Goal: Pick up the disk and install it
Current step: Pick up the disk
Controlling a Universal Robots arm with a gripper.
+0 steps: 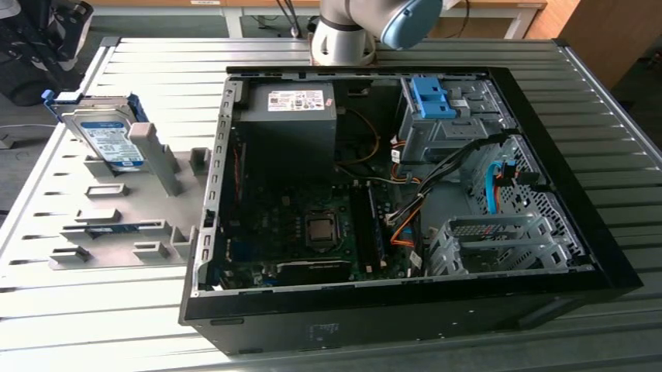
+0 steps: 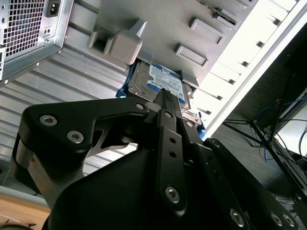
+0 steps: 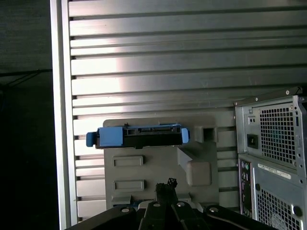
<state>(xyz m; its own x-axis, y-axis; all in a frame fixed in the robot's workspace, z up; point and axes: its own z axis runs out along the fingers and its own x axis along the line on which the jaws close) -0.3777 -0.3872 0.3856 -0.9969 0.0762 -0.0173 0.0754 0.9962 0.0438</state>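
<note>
Beside the computer case (image 1: 414,307), the disk (image 1: 108,142) stands upright in a holder (image 1: 122,203), seemingly for easy grasping; the claw (image 3: 167,184), pressed together, holds nothing.

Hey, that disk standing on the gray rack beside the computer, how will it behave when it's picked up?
Probably stiff: the disk looks like a metal slab in a blue plastic frame. Likely heavy for its size, being mostly metal. It stands on edge in the gray rack, so a sideways push might tip it.
</note>
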